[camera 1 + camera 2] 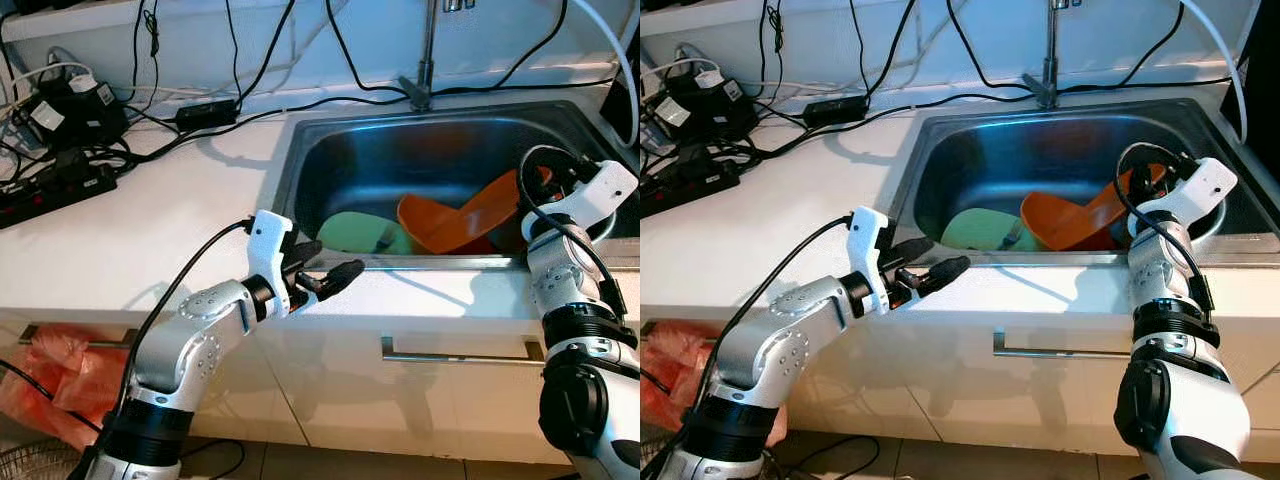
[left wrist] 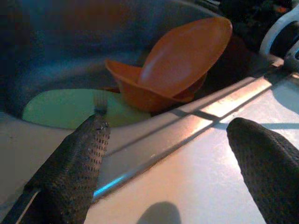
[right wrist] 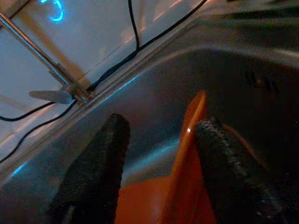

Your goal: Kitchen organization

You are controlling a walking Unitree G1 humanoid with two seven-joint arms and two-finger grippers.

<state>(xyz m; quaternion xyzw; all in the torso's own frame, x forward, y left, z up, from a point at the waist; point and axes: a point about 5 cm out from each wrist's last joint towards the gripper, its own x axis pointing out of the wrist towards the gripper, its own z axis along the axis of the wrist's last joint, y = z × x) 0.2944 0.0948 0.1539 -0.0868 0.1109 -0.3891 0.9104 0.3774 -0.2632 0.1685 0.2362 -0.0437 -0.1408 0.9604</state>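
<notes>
Right gripper [image 3: 159, 140]: inside the sink basin, fingers spread, one either side of the raised rim of the orange plate [image 1: 490, 205]. The rim stands in the gap between the pads; whether either pad touches it cannot be told. No firm clamp is visible.
Left gripper [image 1: 328, 272]: held over the front counter edge just outside the sink, fingers parted with nothing between them, aimed toward the basin.
Orange plate: tilted up on edge, leaning on the orange bowl [image 1: 430, 225] and rising toward the right gripper.
Orange bowl: resting low in the basin, partly under the tilted plate.
Green plate [image 1: 360, 233]: lying flat on the basin floor, just beside the orange bowl on the robot's left. A fork-like piece [image 2: 99, 101] appears to lie on it; too small to confirm.
Sink [image 1: 300, 150]: steel, set in the white counter [image 1: 150, 220], tap [image 1: 424, 60] at the rear.
Counter, far left: power strip [image 1: 50, 190] and a tangle of black cables, well apart from the sink.
Progress: all three dishes are in the basin. In my judgement the orange plate is either being taken up or being set down; the scene fits both.
Outstanding: cannot be settled from this moment, since the intended place for the dishes is not shown.
</notes>
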